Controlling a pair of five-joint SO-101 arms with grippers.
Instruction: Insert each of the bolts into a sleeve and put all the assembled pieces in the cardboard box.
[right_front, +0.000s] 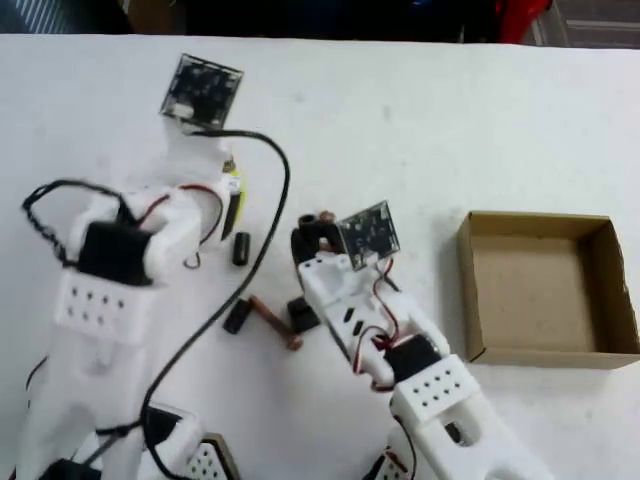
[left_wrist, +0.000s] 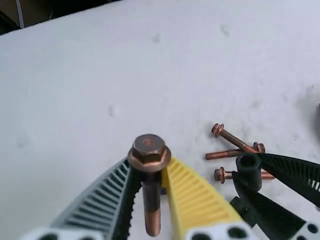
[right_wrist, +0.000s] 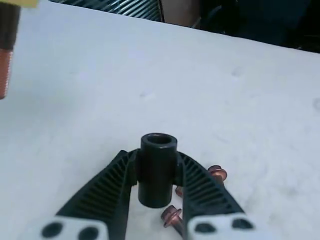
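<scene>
Two arms each hold one part near the middle of the desk (right_front: 420, 120). Left jaws grip a bolt (left_wrist: 149, 155) just under its head. Right jaws grip a sleeve (right_wrist: 157, 167) by its sides, its bore showing at the far end. The held parts are apart. Loose bolts (left_wrist: 232, 140) lie crossed beside the right jaws, and loose sleeves (right_front: 241, 248) lie between the arms. The box (right_front: 466, 285) sits open near the desk's right edge.

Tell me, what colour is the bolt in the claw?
Copper; the bolt shows best in the left wrist view.
</scene>
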